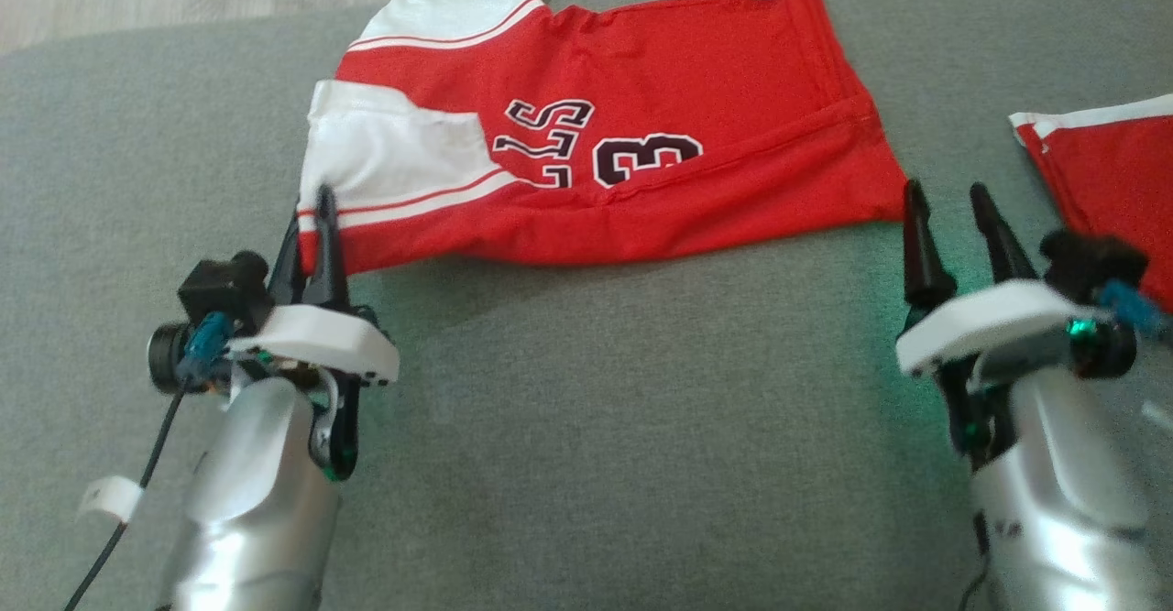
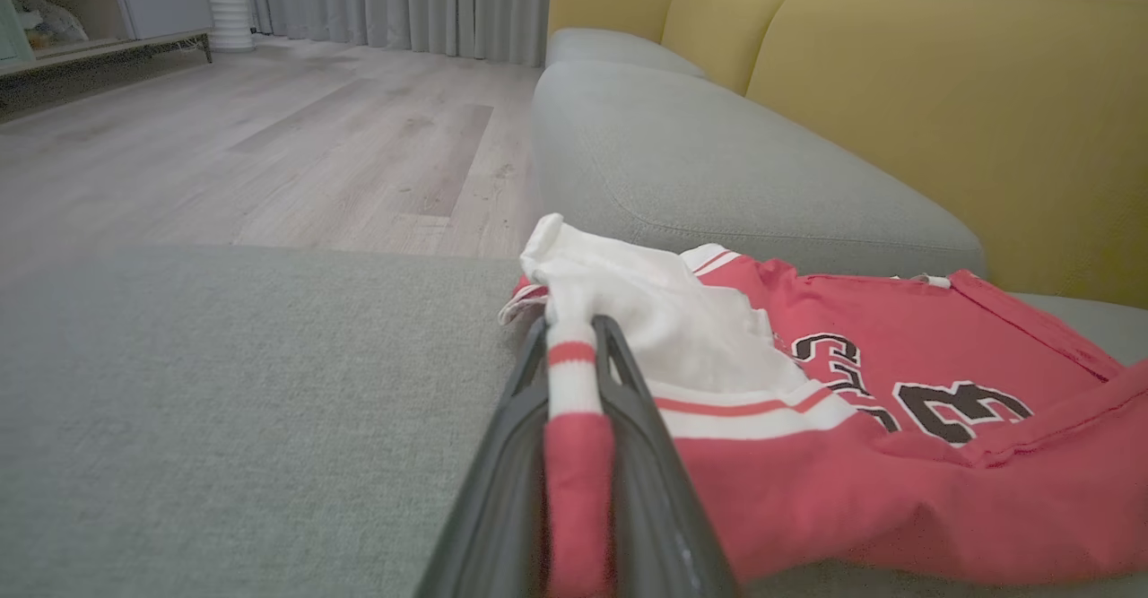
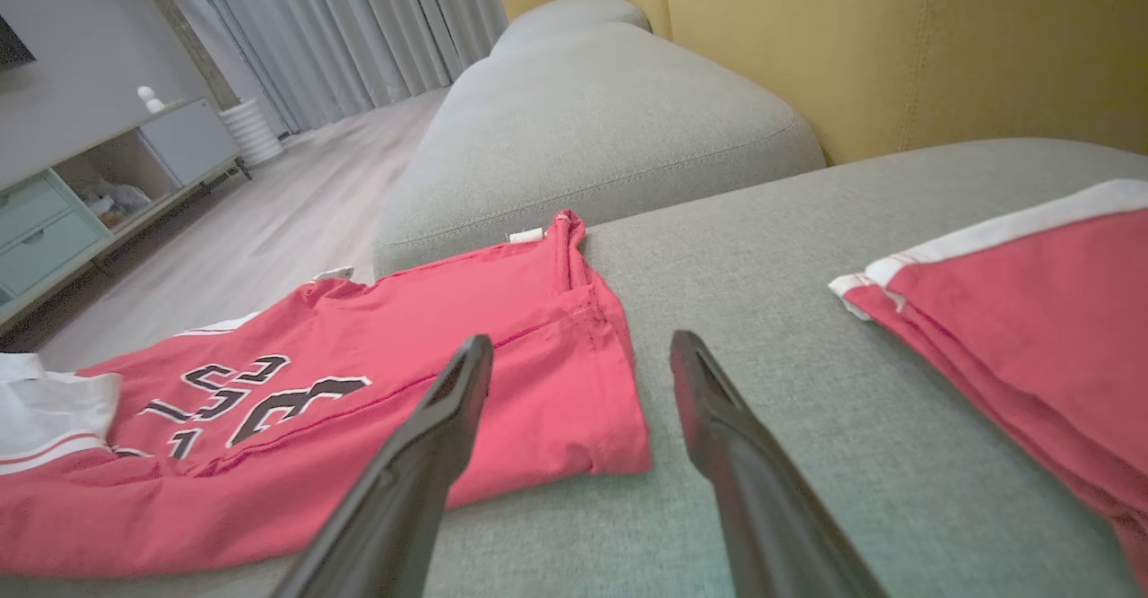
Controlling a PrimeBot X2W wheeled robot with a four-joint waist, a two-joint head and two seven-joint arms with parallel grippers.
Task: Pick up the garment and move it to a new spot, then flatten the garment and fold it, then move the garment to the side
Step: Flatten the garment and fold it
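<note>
On the grey cushion point(image 1: 586, 428) the garment point(image 1: 641, 107) lies flat, partly folded (I judge); my left gripper point(image 1: 312, 208) pinches its near-left corner, my right gripper point(image 1: 946, 190) stands spread just beside the other corner. Folding and moving aside remain.

Softly, evenly lit throughout — a faint shadow is cast under the jersey point(image 1: 696, 89), a green glow on the cushion point(image 1: 586, 428).

second red garment point(image 1: 1113, 171): cut by right edge | garment point(image 1: 715, 70) lettering: partly folded under, partly readable
</note>
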